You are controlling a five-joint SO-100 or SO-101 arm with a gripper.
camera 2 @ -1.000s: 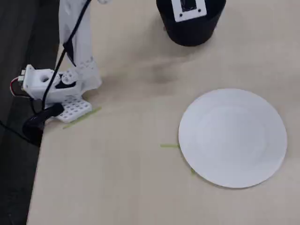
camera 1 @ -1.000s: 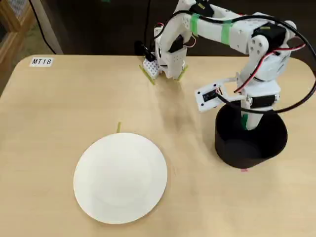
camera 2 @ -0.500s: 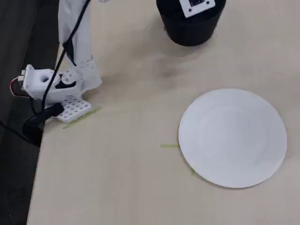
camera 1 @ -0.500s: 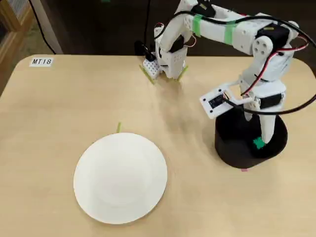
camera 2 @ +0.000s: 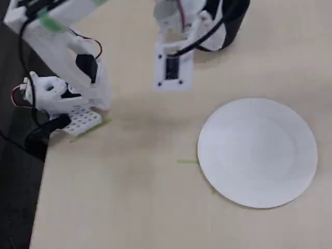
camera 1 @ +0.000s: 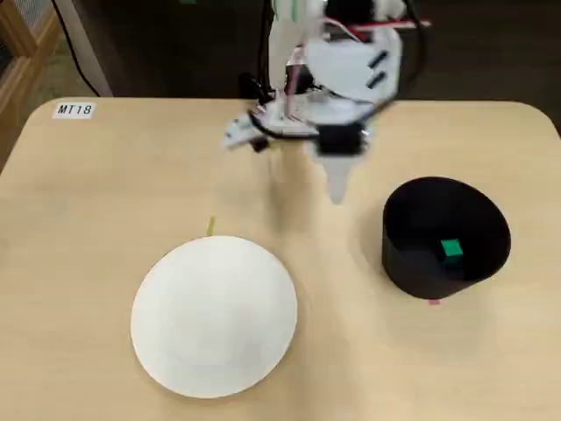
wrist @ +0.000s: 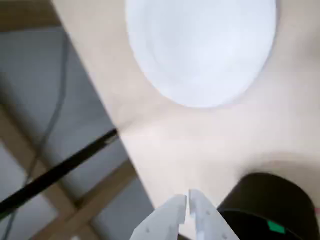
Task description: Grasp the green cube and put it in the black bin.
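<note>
The hand (wrist: pixel 188 200) is nearly closed, its white fingers (wrist: pixel 167 220) almost touching, and holds nothing. It hangs above the table (camera 1: pixel 105 193), beside the black bin (camera 1: pixel 445 239), which stands to its right in the wrist view. The green cube (camera 1: pixel 451 249) lies inside the bin. The white plate (camera 1: pixel 215 314) sits farther away, well apart.

The table (camera 1: pixel 105 202) is viewed from high above in a fixed view, arm base at 12 o'clock. In another, the base sits at 9 o'clock. The white plate (wrist: pixel 200 45) is seen close in the wrist view and shared by all three.
</note>
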